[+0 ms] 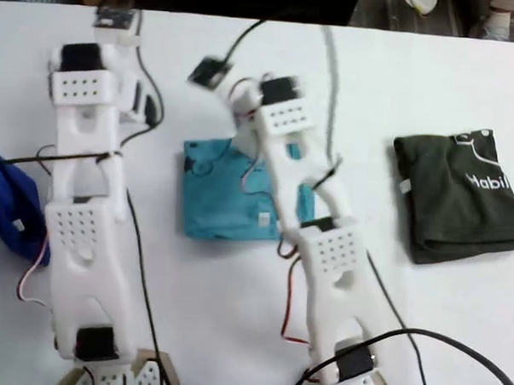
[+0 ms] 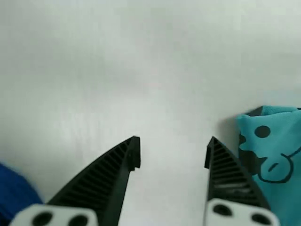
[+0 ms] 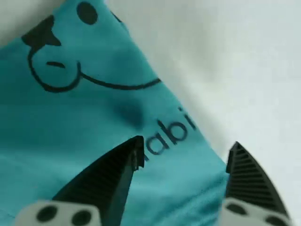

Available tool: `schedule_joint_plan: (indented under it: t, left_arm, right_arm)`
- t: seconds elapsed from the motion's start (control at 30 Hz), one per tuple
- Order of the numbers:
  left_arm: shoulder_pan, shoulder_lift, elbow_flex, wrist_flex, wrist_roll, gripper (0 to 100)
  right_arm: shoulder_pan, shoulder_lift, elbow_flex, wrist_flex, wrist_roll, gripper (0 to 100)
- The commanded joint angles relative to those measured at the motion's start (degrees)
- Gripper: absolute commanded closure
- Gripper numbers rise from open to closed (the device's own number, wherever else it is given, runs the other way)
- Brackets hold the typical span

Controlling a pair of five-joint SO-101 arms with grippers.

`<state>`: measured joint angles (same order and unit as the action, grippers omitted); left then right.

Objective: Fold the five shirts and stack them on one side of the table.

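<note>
A teal shirt [image 1: 223, 195] lies folded flat at the table's middle, with a bear drawing on it. My right gripper [image 3: 187, 146] hangs open just above the teal shirt [image 3: 84, 122], near its edge, holding nothing. To the right rests a folded dark green shirt [image 1: 461, 197]. A blue shirt [image 1: 9, 207] lies crumpled at the table's left edge. My left gripper [image 2: 174, 141] is open over bare white table, between the blue shirt [image 2: 14, 193] and the teal shirt [image 2: 273, 150].
The white table [image 1: 416, 71] has free room at the far right and between the teal and green shirts. Black cables [image 1: 455, 346] trail from the arm bases [image 1: 105, 356] near the front edge. The right arm's body [image 1: 323, 238] crosses the teal shirt's right side.
</note>
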<state>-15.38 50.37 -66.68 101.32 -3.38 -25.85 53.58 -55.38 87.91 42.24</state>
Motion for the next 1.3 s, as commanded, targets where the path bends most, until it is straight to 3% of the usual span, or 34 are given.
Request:
schedule_joint_plan:
  t: [0.0,0.2,0.43,0.5,0.6,0.63,0.7,0.93,1.17,1.27]
  left_arm:
    - [-3.08,-0.88,-0.22,1.05,0.09,75]
    - [-5.71,-0.44,-0.22,1.05,0.09,75]
    - [-5.54,-0.53,-0.22,1.05,0.09,75]
    - [-5.54,-0.62,-0.22,1.05,0.09,75]
    - [-5.63,-0.88,-0.22,1.05,0.09,75]
    - [-5.71,-0.88,-0.22,1.05,0.09,75]
    - [-5.80,-0.88,-0.22,1.05,0.09,75]
    - [-5.63,-0.88,-0.22,1.05,0.09,75]
    - [-5.71,-0.88,-0.22,1.05,0.09,75]
    - [-5.71,-0.88,-0.22,1.05,0.09,75]
  right_arm:
    - [-1.36,2.86,-2.55,-3.12,0.35,65.6]
    - [-1.01,8.22,-2.55,-3.21,3.25,65.6]
    - [-1.45,9.19,-2.11,7.69,8.88,66.6]
    - [-0.04,9.19,-2.02,8.66,9.05,74.1]
    - [2.77,9.19,-2.02,8.75,8.88,96.4]
    - [3.65,9.19,-1.93,9.01,8.70,99.2]
    - [5.49,8.75,-1.23,9.71,5.27,95.7]
    - [12.00,8.66,0.09,9.98,-12.31,97.8]
    - [14.55,1.01,13.98,9.45,-15.38,97.8]
    - [15.87,-6.46,24.18,4.09,-15.65,97.8]
